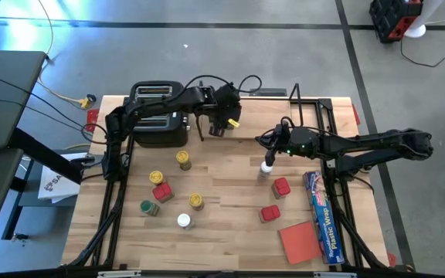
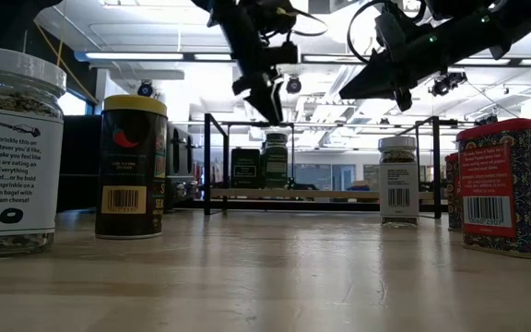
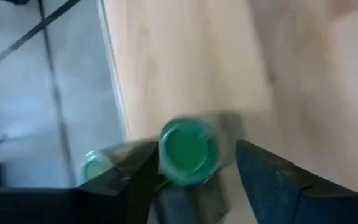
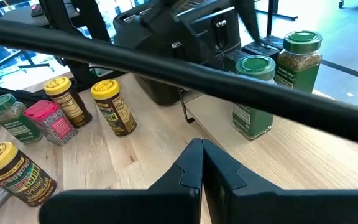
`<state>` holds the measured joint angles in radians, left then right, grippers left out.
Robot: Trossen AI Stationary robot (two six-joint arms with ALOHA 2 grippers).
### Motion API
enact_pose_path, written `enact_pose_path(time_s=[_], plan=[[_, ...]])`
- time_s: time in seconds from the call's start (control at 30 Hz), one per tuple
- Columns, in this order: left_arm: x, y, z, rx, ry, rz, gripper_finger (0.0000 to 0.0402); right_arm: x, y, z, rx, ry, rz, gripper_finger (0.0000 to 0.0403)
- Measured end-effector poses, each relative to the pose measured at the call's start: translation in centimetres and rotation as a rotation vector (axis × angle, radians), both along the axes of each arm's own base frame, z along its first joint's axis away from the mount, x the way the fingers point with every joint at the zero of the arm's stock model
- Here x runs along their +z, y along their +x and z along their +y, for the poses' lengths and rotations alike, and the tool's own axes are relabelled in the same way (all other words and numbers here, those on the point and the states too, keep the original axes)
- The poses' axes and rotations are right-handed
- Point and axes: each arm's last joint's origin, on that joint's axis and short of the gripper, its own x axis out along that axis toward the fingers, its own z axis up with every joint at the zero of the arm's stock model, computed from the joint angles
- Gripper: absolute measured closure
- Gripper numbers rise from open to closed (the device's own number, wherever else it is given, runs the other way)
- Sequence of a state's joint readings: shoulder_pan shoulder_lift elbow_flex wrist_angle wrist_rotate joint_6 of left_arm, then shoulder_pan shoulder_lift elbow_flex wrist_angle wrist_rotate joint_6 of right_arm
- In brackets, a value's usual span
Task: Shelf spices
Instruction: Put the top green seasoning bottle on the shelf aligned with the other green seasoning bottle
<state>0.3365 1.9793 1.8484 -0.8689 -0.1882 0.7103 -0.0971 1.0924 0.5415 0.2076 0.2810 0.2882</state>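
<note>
The left gripper [image 3: 194, 180] hangs above the back of the table, its two dark fingers spread apart on either side of a green-lidded jar [image 3: 188, 150], beside the black toaster [image 1: 157, 114]. The right gripper [image 1: 270, 143], fingers pressed together and holding nothing, hovers just above a white-lidded jar [image 1: 266, 167] near the table's middle. Other spice jars [image 1: 170, 190] stand scattered on the wooden table [image 1: 222, 232], and the black-rod shelf [image 2: 321, 194] stands at the back, holding two green-lidded jars [image 4: 253, 93].

Bare wood mid-table [image 1: 230, 181]; jar cluster [image 1: 168, 189] front-left; toaster [image 1: 157, 116] behind; blue box [image 1: 321, 215] along the right edge
</note>
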Motion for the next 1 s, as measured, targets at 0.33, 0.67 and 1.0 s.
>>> enact_pose_path(time_s=[0.33,0.67,1.0], plan=[[-3.0,0.7,-1.6,0.043,-0.208,-0.012,0.033,0.0,0.0,0.0,0.0,0.0,0.001,0.0403],[-4.3,1.3,-0.3,0.191,-0.151,-0.107,0.0393,0.0,0.0,0.0,-0.001,0.0,-0.001,0.0403],[-4.3,0.6,1.8,0.242,-0.142,-0.117,0.0401,0.0,0.0,0.0,-0.001,0.0,0.001,0.0403]])
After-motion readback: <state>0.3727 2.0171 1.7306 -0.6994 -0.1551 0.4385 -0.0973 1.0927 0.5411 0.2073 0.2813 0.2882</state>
